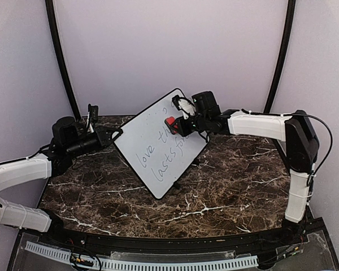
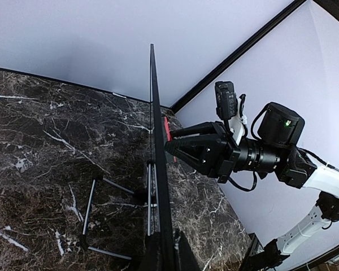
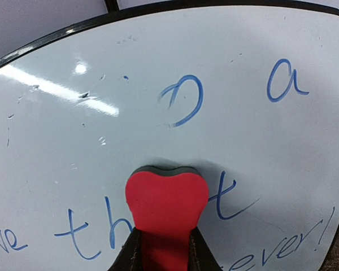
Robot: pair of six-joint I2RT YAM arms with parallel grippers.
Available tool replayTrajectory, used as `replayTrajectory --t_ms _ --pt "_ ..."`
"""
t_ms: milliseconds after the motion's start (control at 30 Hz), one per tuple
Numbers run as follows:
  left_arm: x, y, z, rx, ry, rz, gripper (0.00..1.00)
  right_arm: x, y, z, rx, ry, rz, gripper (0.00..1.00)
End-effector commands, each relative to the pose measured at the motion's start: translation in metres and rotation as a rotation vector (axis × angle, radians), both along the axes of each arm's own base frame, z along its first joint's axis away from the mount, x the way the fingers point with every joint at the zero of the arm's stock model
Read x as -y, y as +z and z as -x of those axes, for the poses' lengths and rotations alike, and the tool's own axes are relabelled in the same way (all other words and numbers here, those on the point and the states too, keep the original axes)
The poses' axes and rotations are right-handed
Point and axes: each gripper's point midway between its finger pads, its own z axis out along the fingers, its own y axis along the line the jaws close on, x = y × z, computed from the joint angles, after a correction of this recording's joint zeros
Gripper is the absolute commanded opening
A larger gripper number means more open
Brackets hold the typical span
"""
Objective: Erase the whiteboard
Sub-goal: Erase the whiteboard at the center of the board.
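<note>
In the top external view the whiteboard (image 1: 152, 147) stood tilted at the centre of the frame on the dark marble bench (image 1: 231, 180), its written face turned toward the lower right. The left tool (image 1: 114, 135) met the board's left corner. The right tool (image 1: 172, 125) reached in from the right, pinching a red eraser (image 1: 170, 122) that was pressed to the board's upper part.

In the left wrist view the whiteboard (image 2: 158, 169) ran edge-on up the middle of the frame. The left tool (image 2: 164, 257) sat at the bottom edge, its dark fingers pressed together on the board's rim from both sides. A wire stand (image 2: 90, 209) lay on the bench to the left of the board. The right tool (image 2: 172, 144) touched the board's right face, and a strip of the red eraser (image 2: 167, 130) showed against it.

In the right wrist view the whiteboard (image 3: 243, 141) filled the frame, with blue writing (image 3: 79, 237) across it. The red eraser (image 3: 166, 195) sat at lower centre, flat on the board, clamped in the right tool (image 3: 164, 248).
</note>
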Motion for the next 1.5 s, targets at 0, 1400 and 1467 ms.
replayTrajectory --t_ms 0,1400,1467 --pt "0.022 0.059 0.035 0.219 -0.194 0.080 0.00 -0.003 -0.018 0.008 -0.063 0.020 0.018 0.03" --pt "0.022 0.062 0.037 0.228 -0.198 0.079 0.00 0.004 0.035 -0.061 0.009 -0.152 -0.077 0.04" --pt "0.022 0.062 0.037 0.229 -0.199 0.080 0.00 0.004 0.034 -0.061 0.000 -0.143 -0.082 0.03"
